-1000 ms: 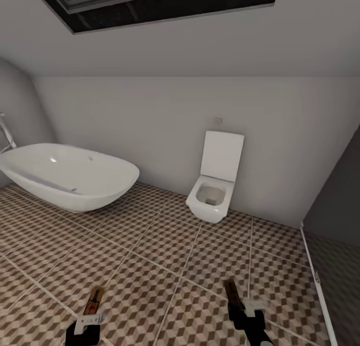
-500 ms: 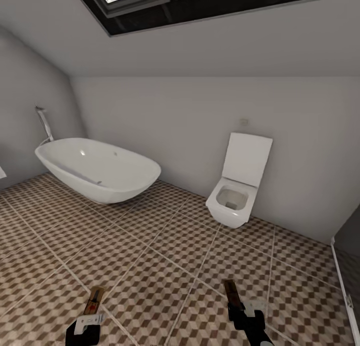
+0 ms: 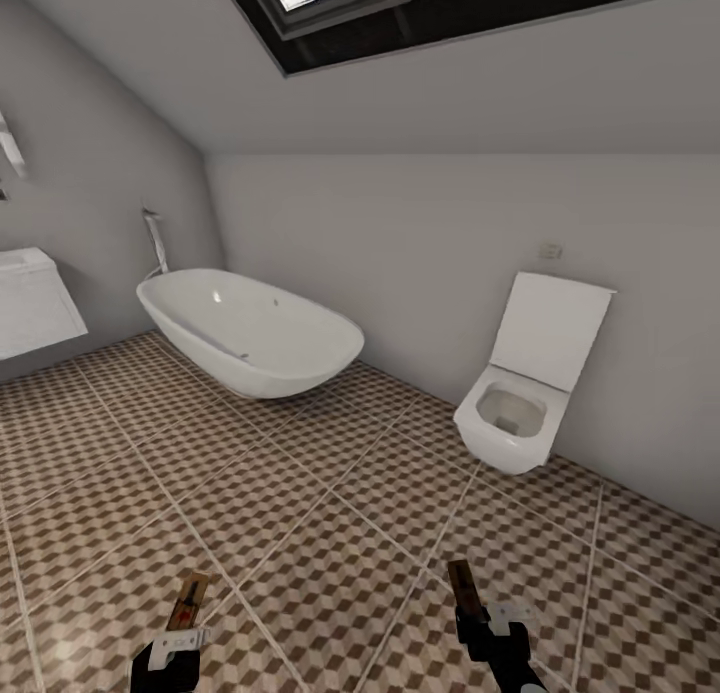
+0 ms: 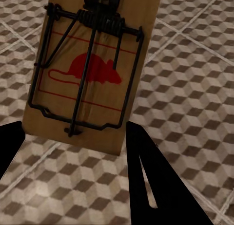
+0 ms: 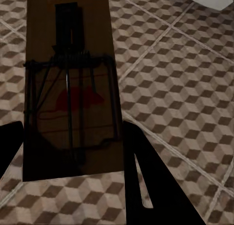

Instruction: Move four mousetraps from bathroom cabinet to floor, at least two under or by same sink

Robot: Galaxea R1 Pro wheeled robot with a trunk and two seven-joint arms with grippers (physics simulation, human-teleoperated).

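So right now each arm is carrying a trap over the bathroom floor [image 3: 300,493]. The left claw [image 3: 180,641] is pinching one mousetrap [image 3: 189,601] by its near end, the board sticking out forward, red mouse print and black spring facing up in the left wrist view [image 4: 92,71]. The right claw [image 3: 490,628] is clamped on a second mousetrap [image 3: 462,585] the same way — that one looks dark and shadowed in the right wrist view [image 5: 70,88].

The sink [image 3: 30,303] is off at the far left edge of the head view, well apart from both claws, with the bathtub [image 3: 250,333] and toilet [image 3: 520,393] ahead.

What worries me: both traps are held only by one short end, so I'd guess any jolt while driving could let them swivel or slip out early, landing far from the vanity. Also, dropping them here would satisfy "same floor" but not the "next to the sink" part. And releasing from this height could make one bounce or flip — lowering first seems safer.
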